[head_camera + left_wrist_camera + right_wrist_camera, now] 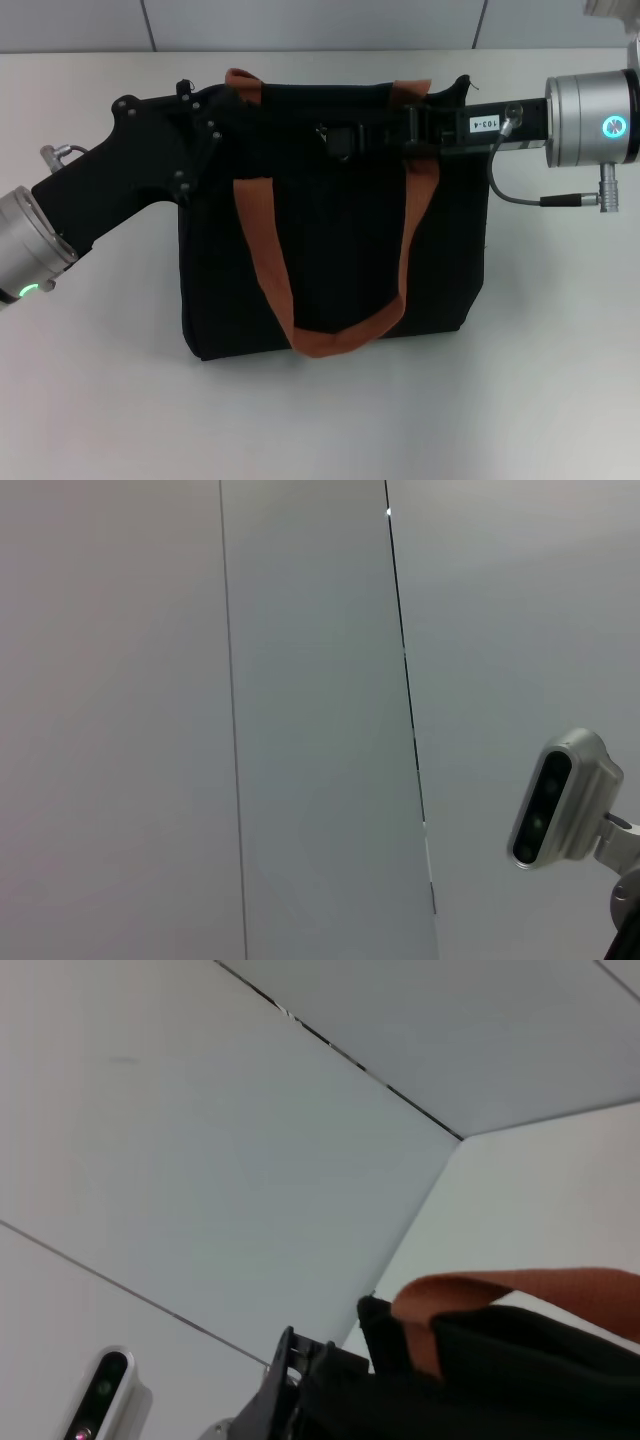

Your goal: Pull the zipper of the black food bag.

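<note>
The right gripper point(345, 138) is set on the top edge of the black food bag point(335, 255), apparently about the zipper point(322, 131); its grip cannot be told. The left gripper point(205, 125) is pressed at the bag's top-left corner, grip likewise unclear. The bag lies toward the bench's far edge. The pull is best kept along the track, with that corner braced.

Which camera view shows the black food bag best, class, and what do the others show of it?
The head view: the whole black food bag lies on the white table, both orange-brown handles visible. The right wrist view catches only an upper edge and one handle; the left wrist view shows none of it.
</note>
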`<action>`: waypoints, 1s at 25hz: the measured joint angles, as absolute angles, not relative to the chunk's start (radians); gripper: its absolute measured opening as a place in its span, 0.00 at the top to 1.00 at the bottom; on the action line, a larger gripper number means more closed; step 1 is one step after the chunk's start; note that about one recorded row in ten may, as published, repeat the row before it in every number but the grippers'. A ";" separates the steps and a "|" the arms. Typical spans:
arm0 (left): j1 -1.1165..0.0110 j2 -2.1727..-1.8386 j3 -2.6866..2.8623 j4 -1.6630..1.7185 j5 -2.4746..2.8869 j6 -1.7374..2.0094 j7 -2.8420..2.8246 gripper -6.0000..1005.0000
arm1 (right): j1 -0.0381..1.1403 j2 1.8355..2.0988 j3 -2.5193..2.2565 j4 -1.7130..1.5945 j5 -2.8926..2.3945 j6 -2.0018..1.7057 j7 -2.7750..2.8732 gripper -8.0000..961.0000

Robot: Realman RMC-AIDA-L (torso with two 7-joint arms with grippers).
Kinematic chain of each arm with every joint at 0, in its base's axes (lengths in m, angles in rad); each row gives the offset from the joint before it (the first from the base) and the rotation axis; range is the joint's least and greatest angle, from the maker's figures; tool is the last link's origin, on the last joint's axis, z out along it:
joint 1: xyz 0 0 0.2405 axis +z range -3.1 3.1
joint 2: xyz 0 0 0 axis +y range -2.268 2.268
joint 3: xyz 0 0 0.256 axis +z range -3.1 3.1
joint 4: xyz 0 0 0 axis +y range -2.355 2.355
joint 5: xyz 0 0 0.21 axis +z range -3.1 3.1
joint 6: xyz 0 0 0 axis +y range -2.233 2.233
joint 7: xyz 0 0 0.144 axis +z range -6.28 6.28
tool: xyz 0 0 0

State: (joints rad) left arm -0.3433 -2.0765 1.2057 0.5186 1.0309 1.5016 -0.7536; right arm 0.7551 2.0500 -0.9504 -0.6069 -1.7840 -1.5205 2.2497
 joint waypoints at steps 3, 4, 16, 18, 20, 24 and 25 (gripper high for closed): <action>-0.340 -2.076 1.206 0.515 1.027 1.504 -0.750 0.96 | 0.746 2.048 -0.948 -0.606 -1.786 -1.521 2.250 0.99; -0.340 -2.075 1.206 0.512 1.026 1.505 -0.750 0.96 | 0.740 2.046 -0.944 -0.606 -1.786 -1.523 2.250 0.99; -0.342 -2.076 1.207 0.506 1.025 1.505 -0.753 0.96 | 0.682 2.029 -0.930 -0.610 -1.786 -1.526 2.254 0.99; -0.342 -2.075 1.206 0.506 1.024 1.505 -0.753 0.96 | 0.676 2.027 -0.927 -0.612 -1.786 -1.524 2.254 0.99; -0.344 -2.074 1.206 0.506 1.023 1.505 -0.754 0.96 | 0.664 2.022 -0.916 -0.614 -1.786 -1.524 2.255 0.99; -0.347 -2.074 1.206 0.506 1.023 1.505 -0.757 0.97 | 0.632 2.009 -0.879 -0.617 -1.788 -1.534 2.255 0.99; -0.348 -2.074 1.206 0.506 1.023 1.504 -0.758 0.97 | 0.618 2.004 -0.869 -0.619 -1.786 -1.540 2.254 0.99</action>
